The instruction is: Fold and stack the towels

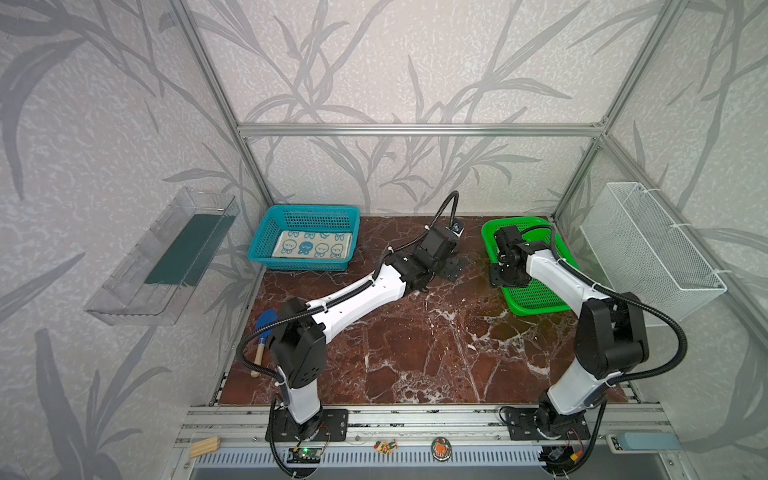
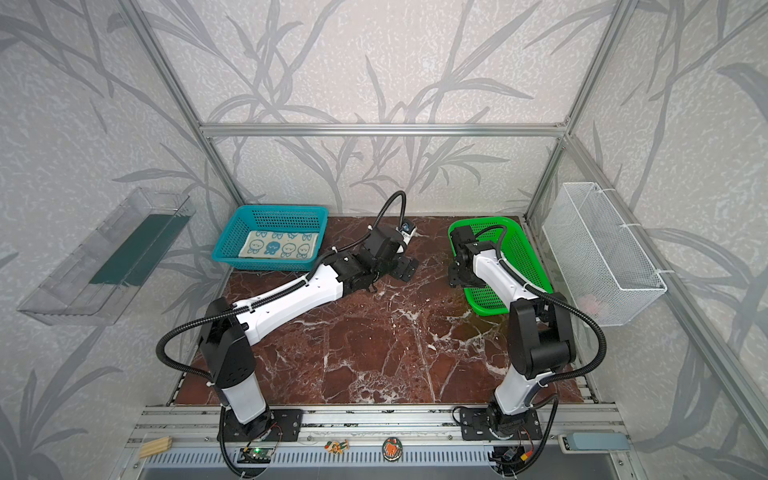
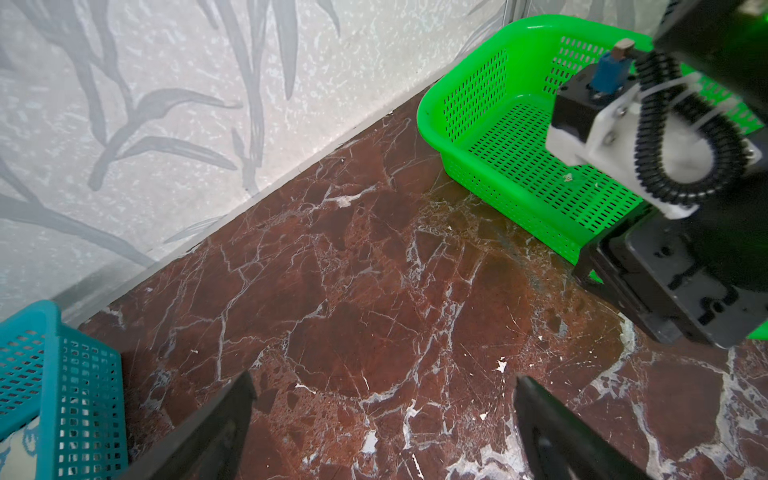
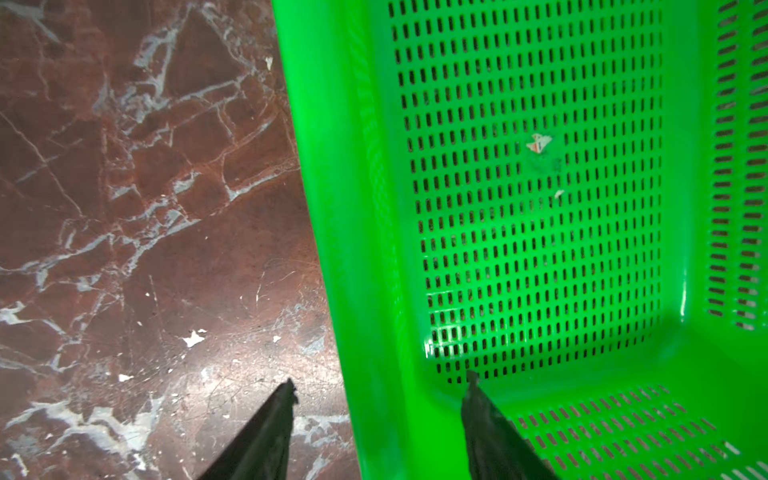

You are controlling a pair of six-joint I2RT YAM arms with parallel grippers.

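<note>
While the right gripper (image 4: 380, 384) stands at the bright green perforated plastic basket (image 1: 536, 297), its black fingers (image 4: 270, 432) are part-way apart astride that basket's near side wall. One finger is outside over the red-brown marble tabletop (image 1: 415, 353), the other inside over the slotted floor. The jaws are not pinching the wall. In both top views this gripper (image 1: 505, 276) sits partway along the side of the green basket (image 2: 490, 219) nearest the table's middle. The basket holds no cloth, only a small white paper scrap (image 4: 539, 143) on its floor.

Just beside the green basket (image 3: 457, 83), on its open-table side, the left gripper (image 3: 382, 415) hangs over bare marble with its jaws spread wide, holding nothing; in both top views it (image 1: 451, 270) is near the right one but apart from it.

Well apart from the green basket, along the same back wall, stands a teal perforated plastic basket (image 1: 311, 208). Folded flat inside lies the cream terry towel with blue bunnies (image 1: 316, 246), seen too in a top view (image 2: 282, 245). Whether other towels lie beneath it cannot be told.

Farther still from the green basket, past the left arm, a blue spatula with a wooden handle (image 1: 262, 334) lies on the marble. A white wire mesh basket (image 1: 648, 249) hangs on the side wall just beside the green basket.
</note>
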